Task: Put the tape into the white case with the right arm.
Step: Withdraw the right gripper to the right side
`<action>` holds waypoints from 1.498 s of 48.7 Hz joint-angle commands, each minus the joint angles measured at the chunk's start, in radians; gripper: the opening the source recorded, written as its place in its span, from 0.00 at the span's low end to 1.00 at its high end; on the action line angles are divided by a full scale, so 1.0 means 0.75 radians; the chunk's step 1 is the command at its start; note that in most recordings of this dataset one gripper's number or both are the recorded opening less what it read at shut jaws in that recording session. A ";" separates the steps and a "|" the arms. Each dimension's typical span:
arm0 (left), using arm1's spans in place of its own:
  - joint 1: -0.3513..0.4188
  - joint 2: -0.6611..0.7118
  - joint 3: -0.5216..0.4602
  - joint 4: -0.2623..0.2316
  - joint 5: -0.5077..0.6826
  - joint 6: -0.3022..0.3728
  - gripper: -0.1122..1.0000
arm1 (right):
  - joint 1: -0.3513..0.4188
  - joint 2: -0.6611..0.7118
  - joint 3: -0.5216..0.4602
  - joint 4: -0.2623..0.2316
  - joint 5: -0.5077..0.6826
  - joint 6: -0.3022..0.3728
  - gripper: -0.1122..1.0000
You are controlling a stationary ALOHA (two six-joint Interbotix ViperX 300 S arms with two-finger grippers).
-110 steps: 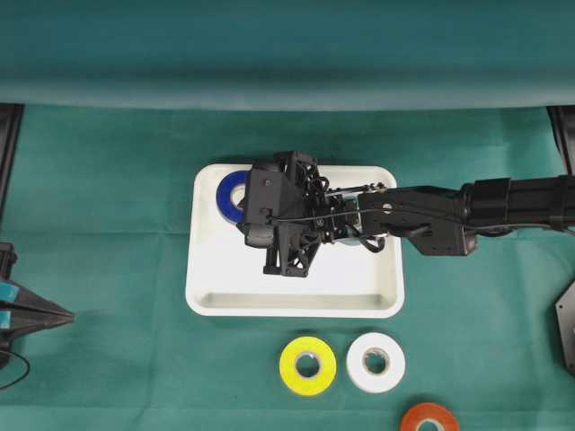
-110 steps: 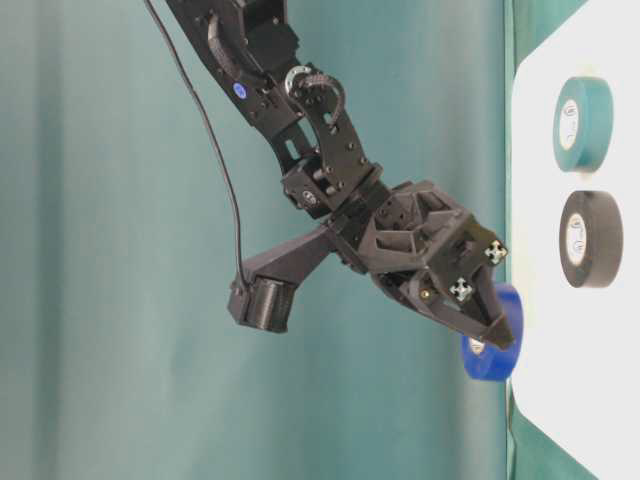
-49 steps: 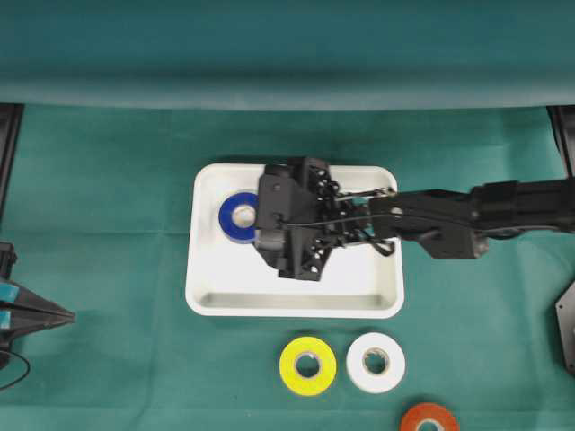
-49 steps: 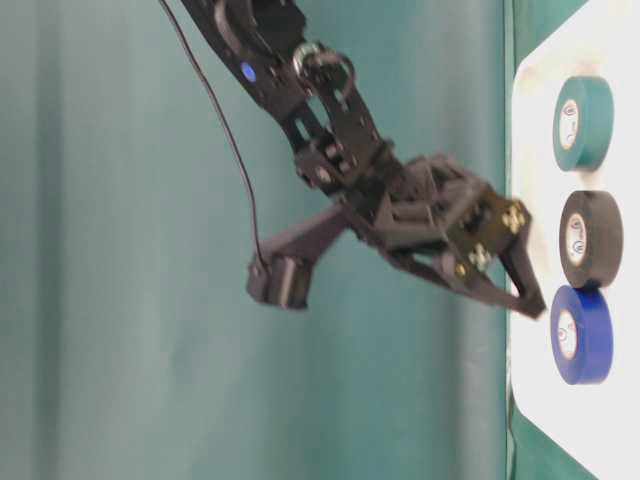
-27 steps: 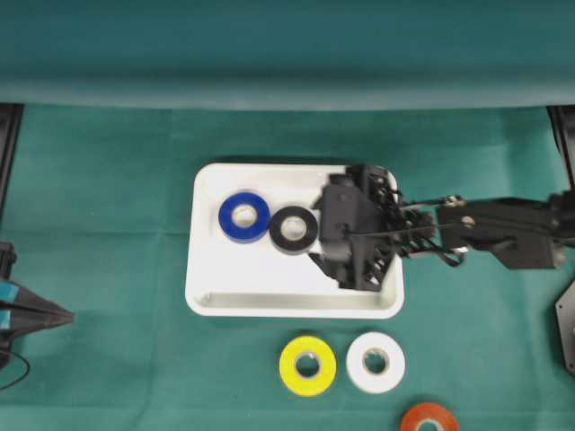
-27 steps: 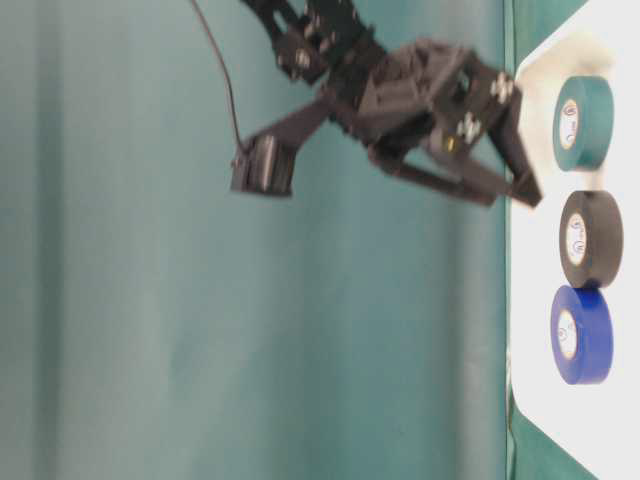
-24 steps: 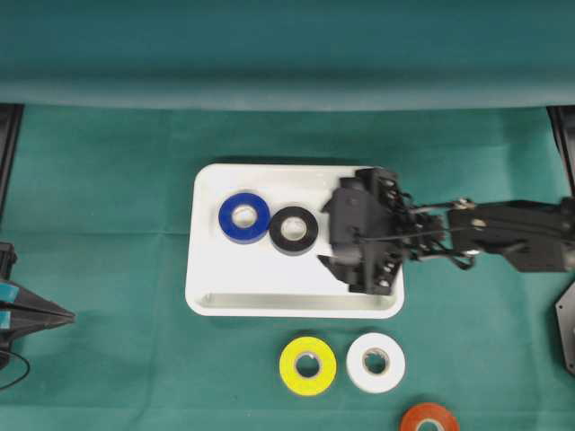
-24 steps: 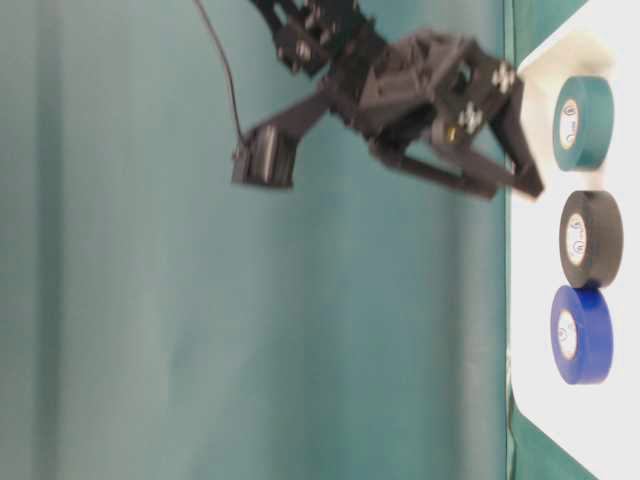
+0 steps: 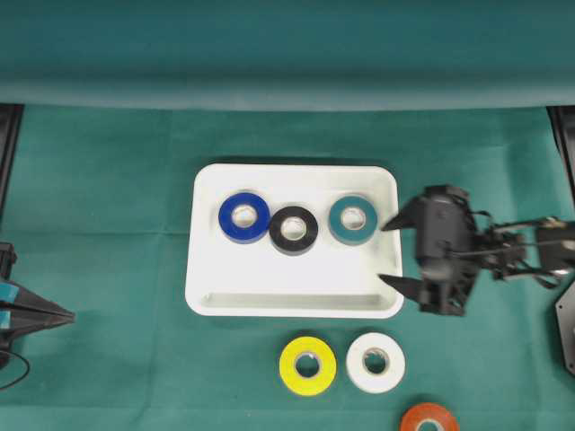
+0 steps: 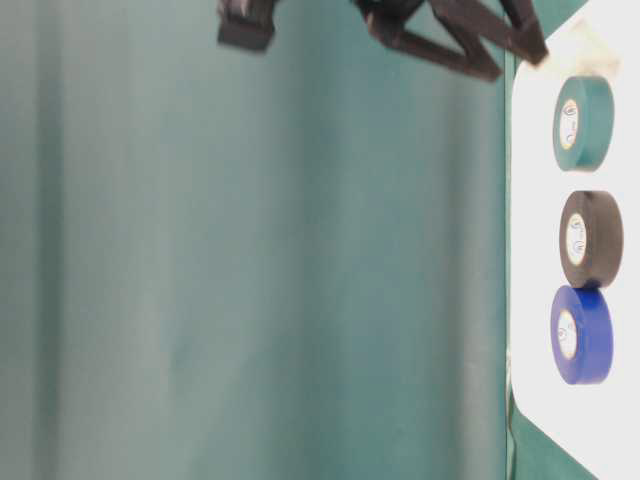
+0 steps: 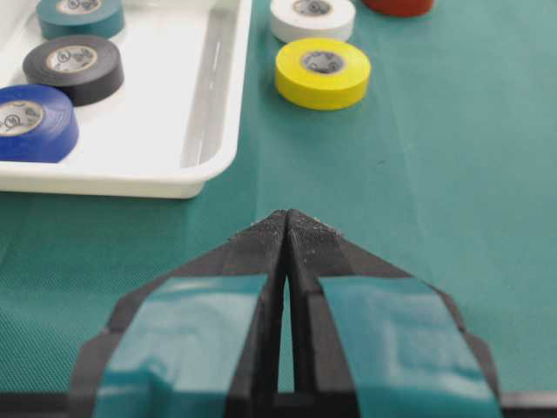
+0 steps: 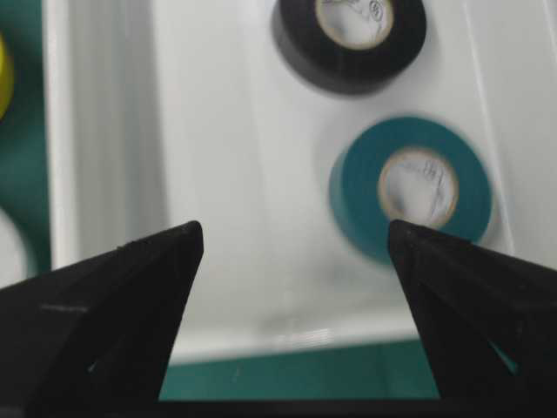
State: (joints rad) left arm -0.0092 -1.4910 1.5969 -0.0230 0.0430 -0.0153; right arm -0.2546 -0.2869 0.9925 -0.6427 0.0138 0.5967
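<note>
Right black two-fingered gripper (image 9: 392,254), jaws spread and empty, beside the glossy white rectangular plastic case (image 9: 294,303) holding three rolls; next, withdraw towards the right edge of the table

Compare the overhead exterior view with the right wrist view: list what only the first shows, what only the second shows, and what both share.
Only the overhead view shows the blue roll, the whole white roll, the orange roll, the whole yellow roll and the left gripper.

Only the right wrist view shows, close up, the gap between the right gripper's spread fingertips.

Both show the white case, the black roll, the teal roll and the open, empty right gripper.
</note>
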 commanded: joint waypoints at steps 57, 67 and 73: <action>0.002 0.025 -0.018 -0.002 -0.010 0.000 0.10 | 0.010 -0.879 0.552 0.010 -0.047 0.067 0.76; 0.002 0.027 -0.018 -0.002 -0.010 0.000 0.10 | 0.088 -0.851 0.554 0.008 -0.088 0.067 0.76; 0.002 0.025 -0.018 -0.002 -0.008 0.000 0.10 | 0.182 -0.849 0.554 0.008 -0.088 0.067 0.76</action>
State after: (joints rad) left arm -0.0077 -1.4910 1.5969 -0.0230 0.0430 -0.0153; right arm -0.1565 -0.9327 1.4220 -0.6397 -0.0430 0.6473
